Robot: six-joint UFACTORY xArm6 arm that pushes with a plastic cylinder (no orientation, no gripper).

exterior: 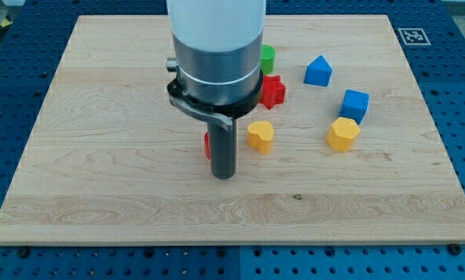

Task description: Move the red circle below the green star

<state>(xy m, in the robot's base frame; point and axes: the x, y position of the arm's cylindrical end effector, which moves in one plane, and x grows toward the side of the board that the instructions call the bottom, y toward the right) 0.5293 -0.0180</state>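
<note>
My tip (224,174) rested on the wooden worktop (100,155), a little toward the view's bottom from the middle. There was no hand on the arm, only the straight rod, so nothing was spread, pressed together or pinched.

The red circle (207,145) sat just at the tip's left in the view, touching or nearly touching the rod and mostly hidden behind it; only a sliver showed. A yellow block (260,135) lay just to the tip's upper right. Further up from the tip on that side stood a red star-like block (273,91), and above it a green block (268,57), half hidden by the arm's body, its shape unclear. Well to the right of the tip were a blue triangular block (318,71), a blue cube (355,104) and a second yellow block (343,134), the last two touching.
</note>
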